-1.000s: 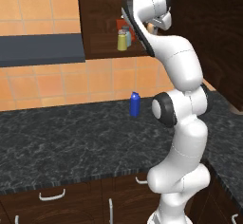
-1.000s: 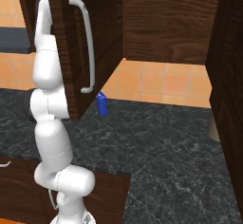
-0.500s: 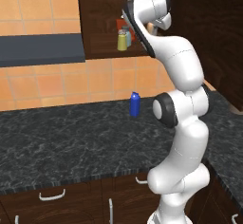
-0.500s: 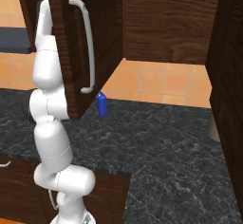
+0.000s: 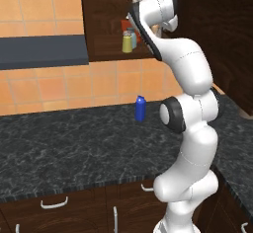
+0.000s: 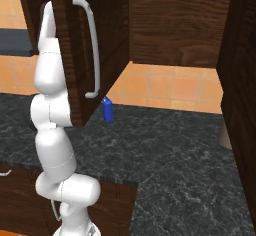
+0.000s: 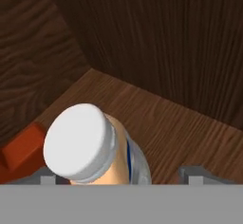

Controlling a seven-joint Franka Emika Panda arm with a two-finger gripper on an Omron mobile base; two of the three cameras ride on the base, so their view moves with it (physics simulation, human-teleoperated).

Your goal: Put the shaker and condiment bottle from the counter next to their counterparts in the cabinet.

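Dark cabinet (image 7: 156, 47) shelf ahead, and the claw (image 7: 121, 178) stands apart. Between its fingertips sits the condiment bottle (image 7: 92, 147), upright; red bottle (image 7: 21, 149) just left.

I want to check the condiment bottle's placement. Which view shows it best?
The hand view: the condiment bottle stands close up on the cabinet shelf, beside something red. In the left base view the arm covers that spot.

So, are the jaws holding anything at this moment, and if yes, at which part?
Nothing is held. The jaws stand open on either side of the condiment bottle, which rests on the cabinet shelf beside the red bottle.
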